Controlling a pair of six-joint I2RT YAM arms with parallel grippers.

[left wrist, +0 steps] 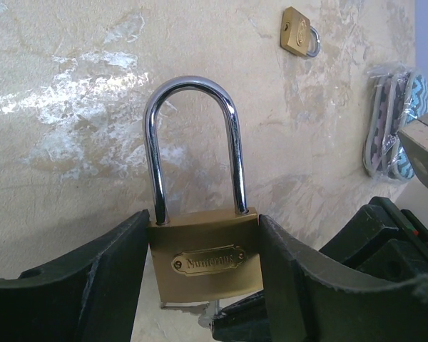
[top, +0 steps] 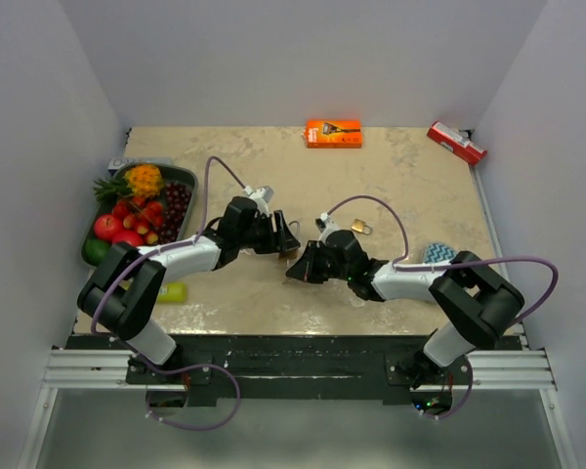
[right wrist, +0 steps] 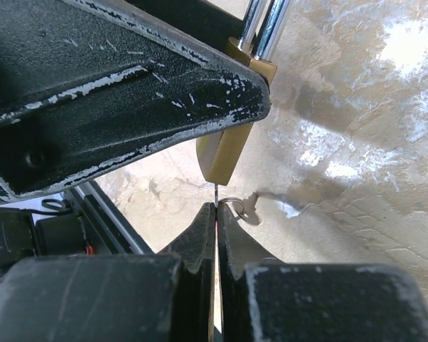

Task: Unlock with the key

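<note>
2 claws: left claw (left wrist: 203, 239) snug around brass padlock (left wrist: 208, 262), right claw (right wrist: 215, 214) pinched on key (right wrist: 216, 194) beneath.

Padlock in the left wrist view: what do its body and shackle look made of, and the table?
Body: likely brass, golden-yellow with a soft brushed sheen. Shackle: probably chromed or polished steel, mirror-bright silver with sharp reflections. Table: beige marbled surface with glossy glare patches; stone or printed laminate, cannot tell.
</note>
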